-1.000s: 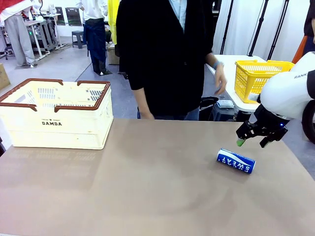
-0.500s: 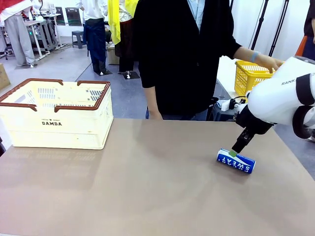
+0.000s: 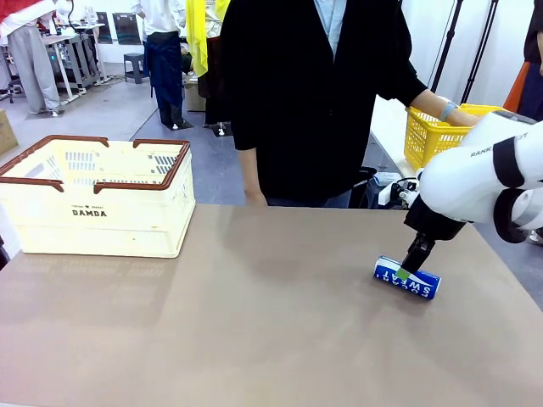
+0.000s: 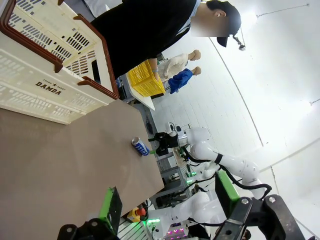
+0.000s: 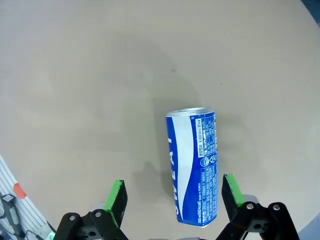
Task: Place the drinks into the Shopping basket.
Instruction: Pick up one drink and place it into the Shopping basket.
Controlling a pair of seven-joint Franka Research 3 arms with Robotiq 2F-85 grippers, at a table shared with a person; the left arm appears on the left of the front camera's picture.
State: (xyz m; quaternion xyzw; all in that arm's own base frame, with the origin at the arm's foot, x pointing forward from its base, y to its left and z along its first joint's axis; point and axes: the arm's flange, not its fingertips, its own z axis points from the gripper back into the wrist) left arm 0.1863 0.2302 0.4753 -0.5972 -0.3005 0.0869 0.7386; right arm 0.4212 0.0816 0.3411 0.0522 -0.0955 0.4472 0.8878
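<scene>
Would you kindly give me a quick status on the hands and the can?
Right hand open, low at the can, which lies on its side. Left hand open, empty. Basket far left, nothing between.

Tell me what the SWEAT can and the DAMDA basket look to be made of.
SWEAT can: likely thin aluminium, glossy printed blue-and-white skin; its bare silvery rim shows at one end.
DAMDA basket: seemingly moulded plastic, matte cream, with slotted walls and brown rim handles.

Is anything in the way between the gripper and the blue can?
No, nothing visible does. The open right gripper hangs right over the blue can, one finger on each side. Nothing lies on the table between the can and the Shopping basket either.
</scene>
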